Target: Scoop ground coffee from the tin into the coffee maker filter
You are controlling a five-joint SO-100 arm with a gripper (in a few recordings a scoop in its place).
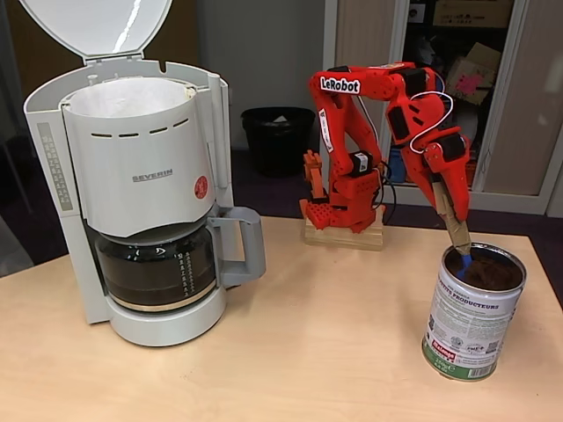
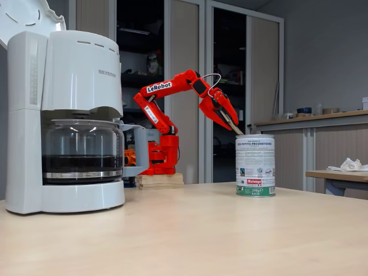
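Coffee (image 1: 494, 272) fills your tin (image 1: 471, 330), which stands on the counter (image 1: 290, 352) at the right in both fixed views. Your fingers (image 1: 453, 214) pinch a wooden stick whose blue scoop (image 1: 463, 261) dips into the tin. Well left, the maker's filter (image 1: 123, 95) sits open under the raised lid (image 1: 97, 26).

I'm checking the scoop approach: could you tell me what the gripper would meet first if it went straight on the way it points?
Probably the ground coffee inside the tin: the gripper angles down into its open top.
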